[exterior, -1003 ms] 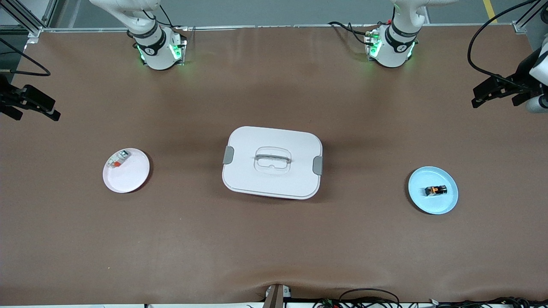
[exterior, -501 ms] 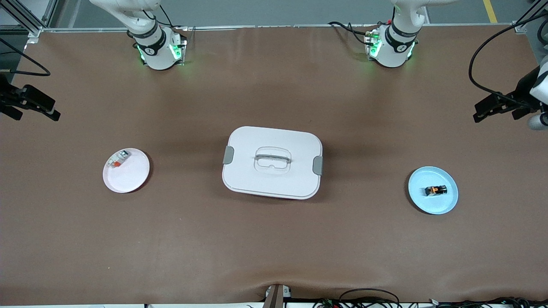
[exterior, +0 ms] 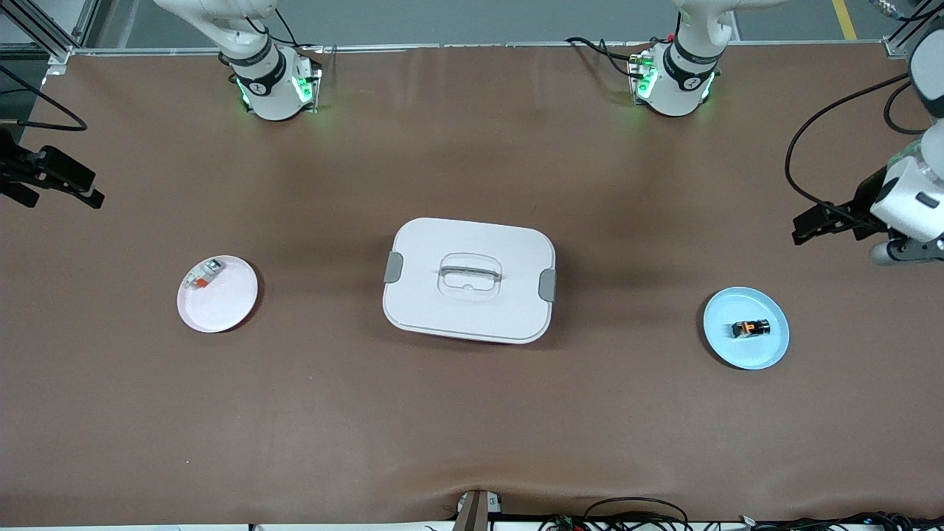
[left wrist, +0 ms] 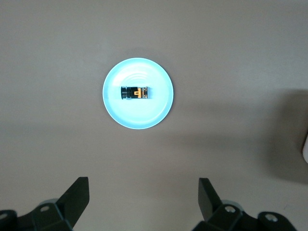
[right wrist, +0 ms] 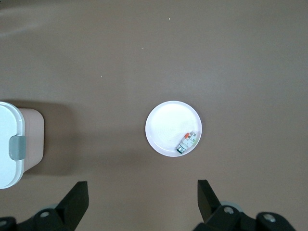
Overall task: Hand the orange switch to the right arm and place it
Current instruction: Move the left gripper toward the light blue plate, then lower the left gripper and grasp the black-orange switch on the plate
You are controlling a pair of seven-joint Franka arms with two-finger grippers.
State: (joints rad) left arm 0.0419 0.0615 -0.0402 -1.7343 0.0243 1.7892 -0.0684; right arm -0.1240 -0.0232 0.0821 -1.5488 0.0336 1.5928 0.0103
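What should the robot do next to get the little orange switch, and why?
Probably the left gripper should move over the blue plate and lower onto the orange switch. Its fingers are open and empty, up over bare table, and the switch lies untouched on that plate. The right gripper waits at its end, open.

I see a matt brown table mat (exterior: pixel 472 413), slightly rippled at its near edge. The lidded box (exterior: pixel 469 280) looks smooth white plastic with grey clips. Both plates, blue plate (exterior: pixel 745 348) and pink plate (exterior: pixel 221 310), show a soft sheen.
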